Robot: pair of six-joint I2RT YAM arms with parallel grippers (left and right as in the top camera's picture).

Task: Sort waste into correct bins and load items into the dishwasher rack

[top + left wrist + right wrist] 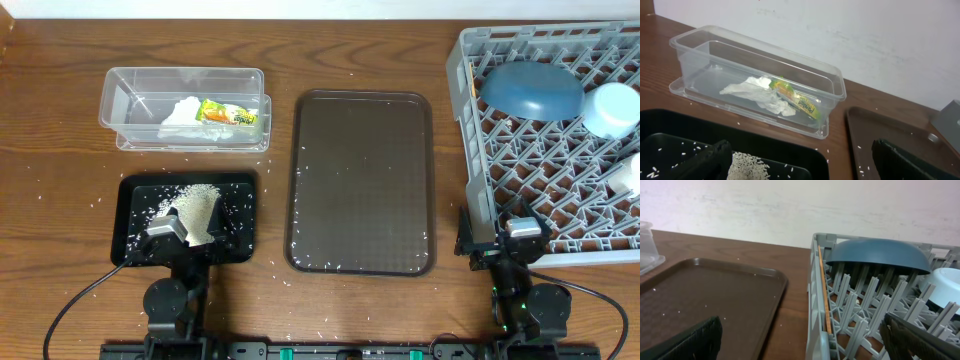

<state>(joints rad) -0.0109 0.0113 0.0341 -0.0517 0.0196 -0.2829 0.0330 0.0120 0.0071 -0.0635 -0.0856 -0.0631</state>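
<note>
The clear tub (120, 100) holds the crumpled tissue (178, 115) and the yellow-green wrapper (228, 115); both show in the left wrist view, tissue (757, 92) and wrapper (797, 100). The black tray (240, 215) holds a heap of rice (195, 205). The grey rack (480, 150) holds the dark-blue dish (530, 88), the light-blue bowl (612, 108), the white cup (630, 172) and chopsticks (824, 290) along its left wall. My left gripper (800, 165) is open and empty over the black tray. My right gripper (805, 340) is open and empty over the rack's near left corner.
A dark brown serving tray (362, 180) lies in the middle with a few rice grains on it. Stray grains are scattered on the wooden table around both trays. A white wall stands behind the table.
</note>
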